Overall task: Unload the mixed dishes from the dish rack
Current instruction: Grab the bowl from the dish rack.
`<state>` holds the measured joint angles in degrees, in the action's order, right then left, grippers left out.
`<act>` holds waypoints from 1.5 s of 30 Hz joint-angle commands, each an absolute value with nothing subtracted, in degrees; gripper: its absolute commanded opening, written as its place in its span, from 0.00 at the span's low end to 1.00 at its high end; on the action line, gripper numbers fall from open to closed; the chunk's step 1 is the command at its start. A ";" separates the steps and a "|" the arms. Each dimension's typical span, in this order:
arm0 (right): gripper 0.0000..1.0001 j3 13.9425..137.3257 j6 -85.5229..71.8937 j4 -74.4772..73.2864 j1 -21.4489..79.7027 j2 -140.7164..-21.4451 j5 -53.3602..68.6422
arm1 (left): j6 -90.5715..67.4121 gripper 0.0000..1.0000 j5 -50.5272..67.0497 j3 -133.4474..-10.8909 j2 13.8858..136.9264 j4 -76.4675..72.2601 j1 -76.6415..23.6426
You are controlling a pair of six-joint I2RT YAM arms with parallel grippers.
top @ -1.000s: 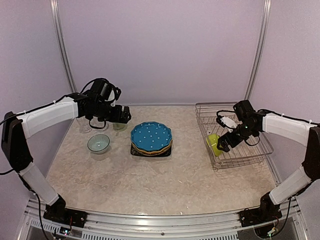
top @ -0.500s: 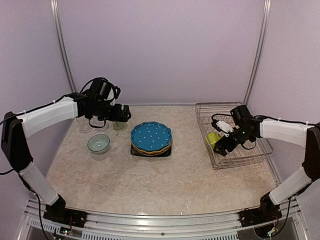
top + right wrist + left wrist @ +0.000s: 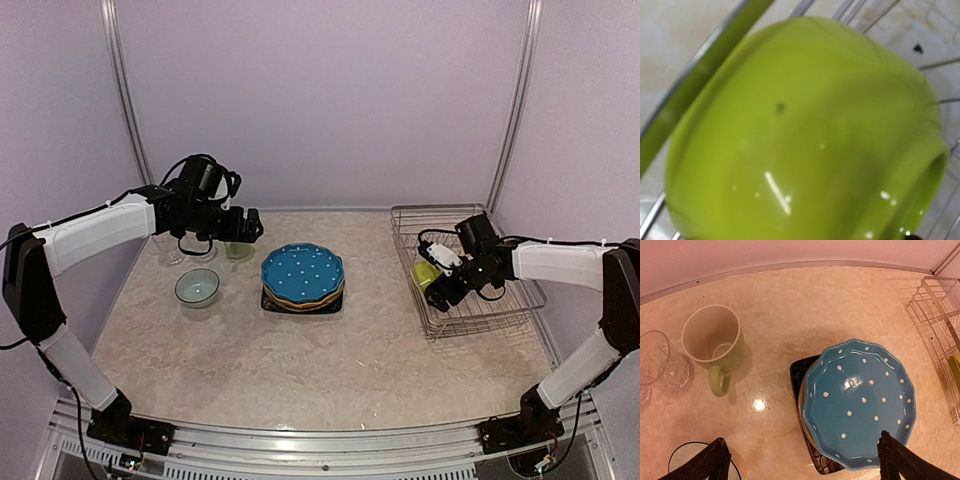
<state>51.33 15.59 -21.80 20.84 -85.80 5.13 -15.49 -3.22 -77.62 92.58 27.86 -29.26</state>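
The silver wire dish rack (image 3: 440,209) stands at the right. A lime bowl (image 3: 425,272) lies tilted on its side in the rack's near-left part. My right gripper (image 3: 441,286) is down inside the rack against the bowl. The bowl (image 3: 805,135) fills the right wrist view, and my fingers do not show there. My left gripper (image 3: 243,230) hangs open and empty over the table, near the pale green mug (image 3: 715,342). The blue white-dotted plate (image 3: 303,272) tops a stack with an orange plate edge and the black square plate (image 3: 800,372) under it.
A pale green bowl (image 3: 198,287) sits on the table to the left of the plate stack. Clear glasses (image 3: 170,250) stand at the far left behind it, next to the mug (image 3: 238,250). The back wall and side walls close in the table.
My right gripper has moved left and lower in the rack, closer onto the lime bowl. The left arm has barely moved.
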 commanded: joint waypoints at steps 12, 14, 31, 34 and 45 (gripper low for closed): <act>0.93 44.75 16.73 -9.57 23.12 -83.49 2.97 | -16.19 0.99 -2.27 -77.46 91.93 27.43 -28.75; 0.92 44.24 16.82 -8.28 23.42 -83.79 2.70 | -16.17 0.99 -2.24 -77.56 91.93 27.48 -28.74; 0.63 43.92 16.87 -7.40 24.08 -81.05 -3.32 | -15.83 0.99 -2.10 -76.95 91.22 27.51 -28.48; 0.57 44.45 16.58 -8.19 24.08 -80.26 -3.42 | -15.82 0.99 -2.27 -76.92 91.20 27.37 -28.48; 0.50 45.20 14.94 -9.75 24.07 -77.43 -3.32 | -15.85 0.99 -3.25 -76.90 90.97 27.09 -28.48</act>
